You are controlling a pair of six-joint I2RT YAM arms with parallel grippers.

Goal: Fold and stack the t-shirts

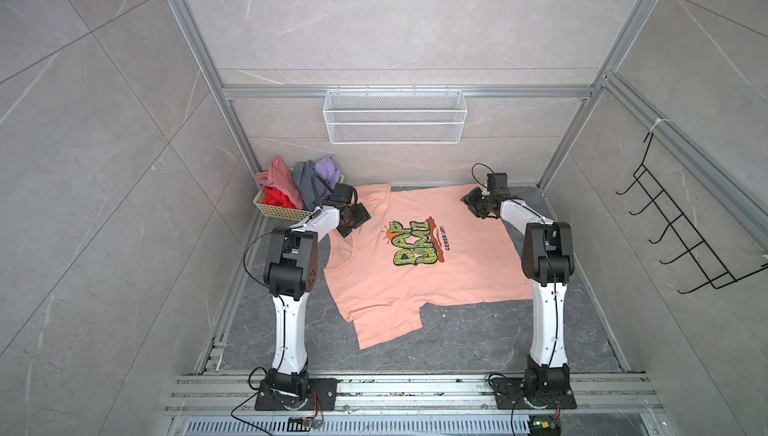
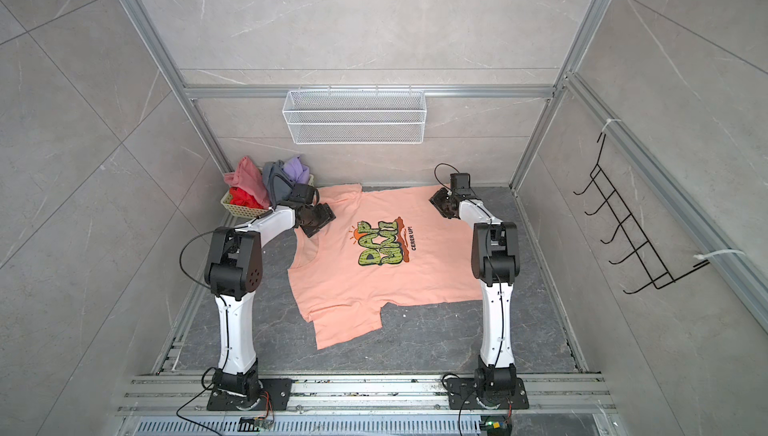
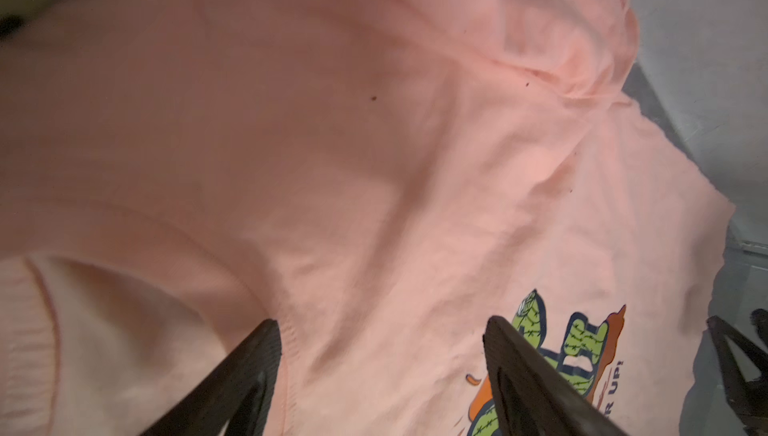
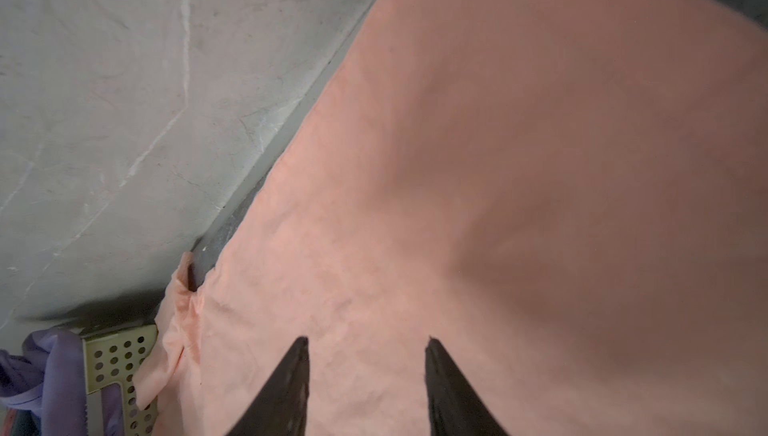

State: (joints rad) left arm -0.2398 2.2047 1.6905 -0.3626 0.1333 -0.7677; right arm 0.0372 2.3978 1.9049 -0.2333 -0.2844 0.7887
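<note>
While both arms are reaching in from their bases at the near edge, the peach-orange t-shirt (image 1: 419, 284) is lying spread out, chest graphic up, on the dark table (image 1: 457, 342) between them. Its collar is pointing toward the left arm, and one sleeve is lying nearest the camera. Farther in, the left gripper (image 1: 354, 218) is hovering over the shirt's shoulder just beside the collar. Its wrist view is showing the jaws standing apart, with only cloth beneath them and nothing pinched. Across the shirt, the right gripper (image 1: 474, 202) is sitting over the far hem corner, its jaws likewise standing apart and gripping nothing. Whether either gripper's tips are touching the cloth cannot be told. In the far left corner, the pale lattice basket (image 1: 270, 210) is holding the other shirts bunched together. The red t-shirt (image 1: 276, 198) is lying low, while the dusty pink t-shirt (image 1: 276, 173), grey t-shirt (image 1: 303, 183) and lavender t-shirt (image 1: 328, 168) are sticking up. On the back wall, a white wire basket (image 1: 395, 122) is hanging.
</note>
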